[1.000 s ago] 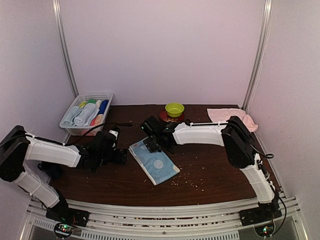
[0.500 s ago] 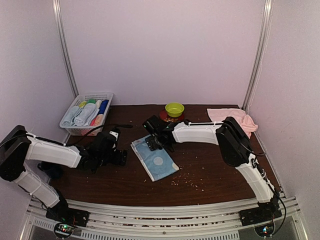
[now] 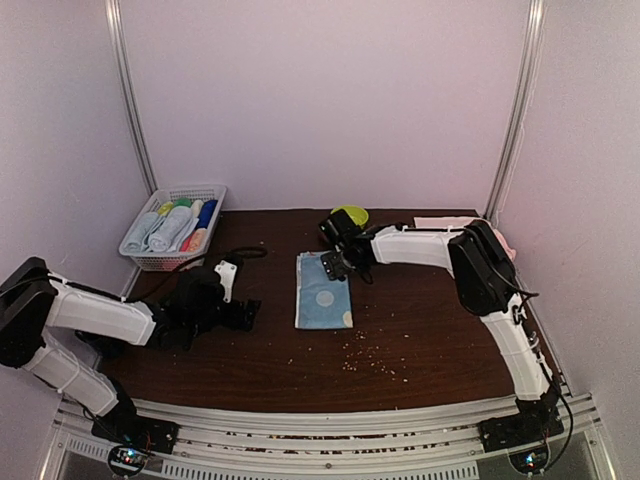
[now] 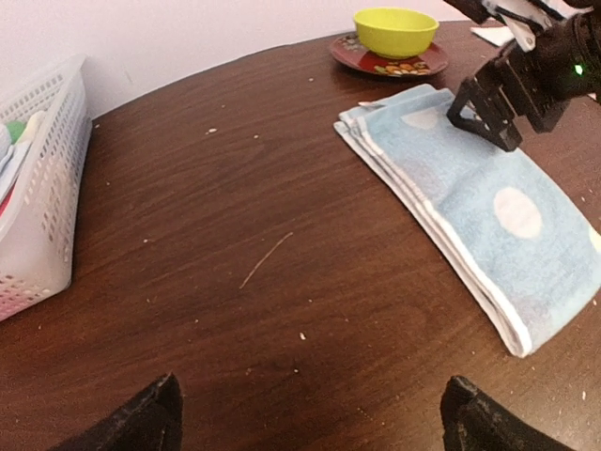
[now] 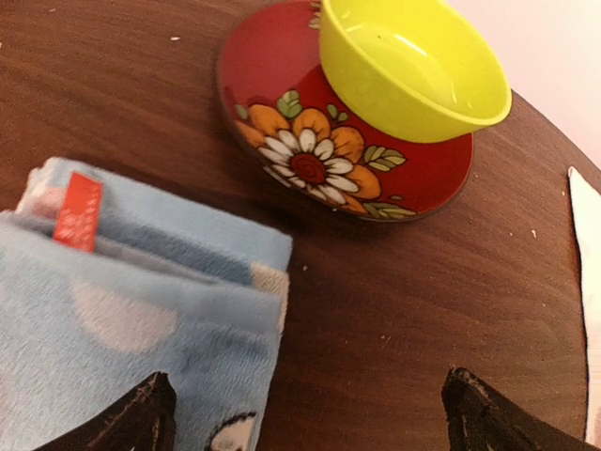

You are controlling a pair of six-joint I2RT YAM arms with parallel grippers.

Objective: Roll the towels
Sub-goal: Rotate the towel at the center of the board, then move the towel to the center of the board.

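Top view: yellow bowl (image 3: pixel 350 211) mostly behind the right arm's wrist, only its far rim showing. The red plate (image 5: pixel 282 141) is hidden from up there.

Pink towel (image 3: pixel 445 222) shows as a thin strip, the rest behind the right arm's elbow.

Right gripper (image 3: pixel 335 263) is a dark lump at the far end of the blue towel (image 3: pixel 324 291); whether it touches the cloth is not readable.

Crumbs (image 3: pixel 365 352) too small to identify.

Basket (image 3: pixel 150 262) holds rolls, count unclear.

Left wrist view: basket cut by the left edge. Left gripper (image 4: pixel 305 427) shows only two dark fingertips (image 4: pixel 141 423) at the bottom edge.

Right wrist view: blue towel cut by the left and bottom edges. A pale strip (image 5: pixel 587 282) is clipped at the right edge, not identifiable.
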